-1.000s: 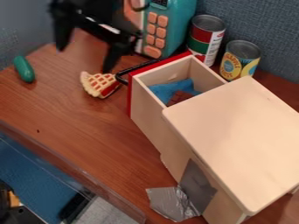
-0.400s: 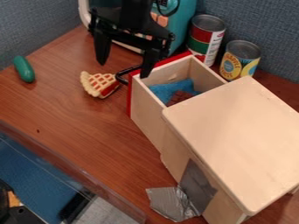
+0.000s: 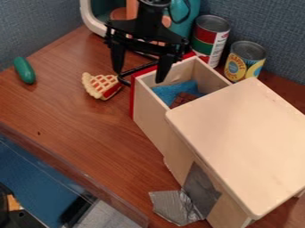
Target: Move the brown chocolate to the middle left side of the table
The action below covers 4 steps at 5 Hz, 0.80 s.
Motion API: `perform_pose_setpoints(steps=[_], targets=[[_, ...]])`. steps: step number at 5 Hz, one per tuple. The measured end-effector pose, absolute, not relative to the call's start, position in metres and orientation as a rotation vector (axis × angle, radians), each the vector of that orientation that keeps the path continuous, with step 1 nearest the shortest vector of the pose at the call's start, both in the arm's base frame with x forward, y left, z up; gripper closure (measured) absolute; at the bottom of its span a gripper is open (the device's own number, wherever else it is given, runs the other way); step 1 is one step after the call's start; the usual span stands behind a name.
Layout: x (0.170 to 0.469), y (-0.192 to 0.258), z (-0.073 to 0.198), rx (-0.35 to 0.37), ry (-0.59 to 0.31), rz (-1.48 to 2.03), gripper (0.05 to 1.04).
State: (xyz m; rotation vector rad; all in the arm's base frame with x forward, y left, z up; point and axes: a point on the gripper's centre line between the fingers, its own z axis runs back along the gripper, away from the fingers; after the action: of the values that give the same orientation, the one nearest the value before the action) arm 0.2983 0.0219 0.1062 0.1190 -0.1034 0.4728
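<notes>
While the black two-finger gripper point(image 3: 138, 76) hangs over the red-fronted wooden drawer point(image 3: 150, 113), its fingers stand apart with nothing between them. The segmented brown chocolate point(image 3: 182, 99) lies inside that drawer, against a crumpled blue cloth point(image 3: 173, 90) and close to the edge of the pale wooden cabinet top point(image 3: 238, 138). It is probably a light, stiff toy block, its scored face giving some grip, though smooth sides could slip. The likely hold is across its exposed part, fingers on opposite edges, clear of the soft cloth, then straight up before it travels to the brown wood-grain table point(image 3: 77, 120).
</notes>
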Motion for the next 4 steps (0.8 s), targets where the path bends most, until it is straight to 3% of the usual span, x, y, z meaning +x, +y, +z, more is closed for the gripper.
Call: perform_pose_setpoints(steps=[4], targets=[[0.326,-0.040,0.094,0.123,-0.153,0.331,0.084]])
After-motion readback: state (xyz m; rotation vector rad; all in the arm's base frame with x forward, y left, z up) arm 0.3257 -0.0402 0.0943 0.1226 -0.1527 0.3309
